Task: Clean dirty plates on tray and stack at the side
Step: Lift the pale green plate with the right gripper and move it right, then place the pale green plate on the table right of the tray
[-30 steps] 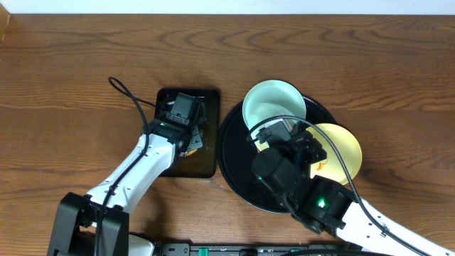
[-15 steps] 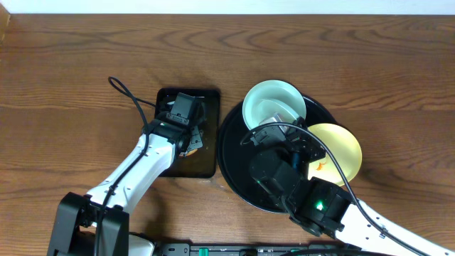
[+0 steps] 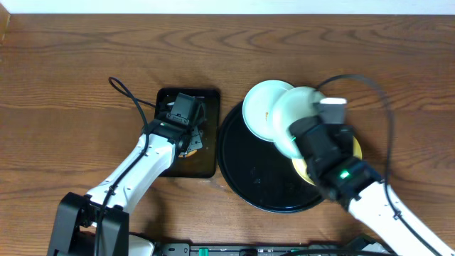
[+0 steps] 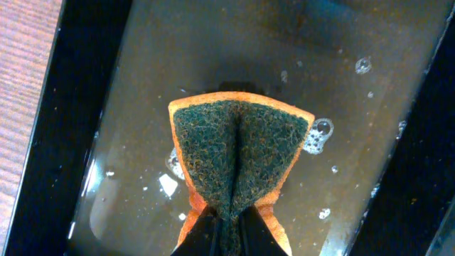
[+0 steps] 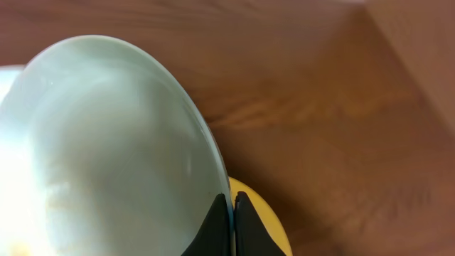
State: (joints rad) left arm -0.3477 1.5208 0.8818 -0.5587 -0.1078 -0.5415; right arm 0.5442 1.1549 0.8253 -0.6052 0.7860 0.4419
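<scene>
Briefly, from where I stood: round black tray (image 3: 252,174) sat on the wood table (image 3: 85,64), and a small rectangular tray (image 3: 202,167) lay just beside it at its 9 o'clock.

Left arm:
- The left gripper (image 4: 227,231) hung over the small tray, fingers pressed together on a sponge (image 4: 238,153).
- The sponge was folded by the pinch. Its green scouring face was creased down the middle, with orange showing at the edges.
- A film of water (image 4: 355,142) with scattered bubbles covered the small tray's floor below. I could not tell whether the sponge touched it.

Right arm:
- The right gripper (image 5: 231,224) was nipped shut on the rim of a pale blue-white plate (image 3: 291,121).
- That plate was held tilted, above the tray's 1 o'clock edge.
- From overhead it overlapped a second pale plate (image 3: 259,107).

Other plates:
- The second pale plate lay at the tray's 12 o'clock, and part of it hung out past the rim. A faint orange smear showed near where the held plate covered it.
- The yellow plate (image 5: 259,227) lay at the tray's 3 o'clock, mostly hidden under the right arm. Its edge showed just below the fingertips in the wrist view.

The middle of the tray was bare, glossy and wet-looking.
</scene>
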